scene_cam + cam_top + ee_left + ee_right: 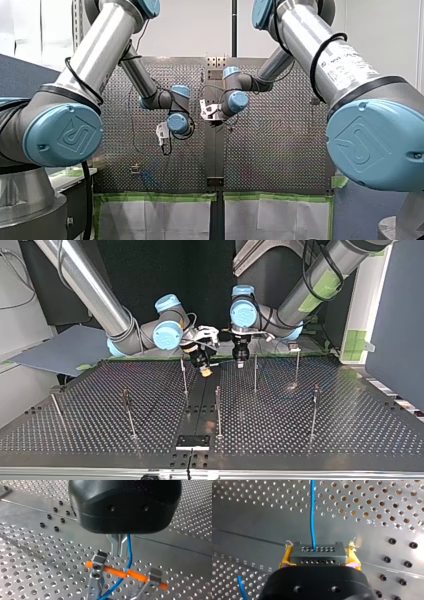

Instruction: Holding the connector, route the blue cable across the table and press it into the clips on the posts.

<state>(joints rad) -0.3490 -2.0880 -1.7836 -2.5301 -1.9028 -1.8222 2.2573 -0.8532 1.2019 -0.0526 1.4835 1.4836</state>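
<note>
My right gripper (319, 555) is shut with its yellow pads (285, 556) on the grey connector (317, 553). The blue cable (312, 512) leaves the connector and runs ahead over the perforated plate. My left gripper (119, 551) has its metal fingers closed together, and the blue cable (126, 572) comes out at their side. That cable drops across an orange bar (117, 572) held between two metal clip prongs (98, 562). In the top view my right gripper (204, 369) and my left gripper (240, 361) hang close together at the table's far middle.
Several thin posts stand on the perforated table (300, 440), among them one (184, 375) beside my right gripper, one (255, 372) beside my left gripper and one (218, 410) nearer the camera. A black plate (192, 441) lies at the near edge.
</note>
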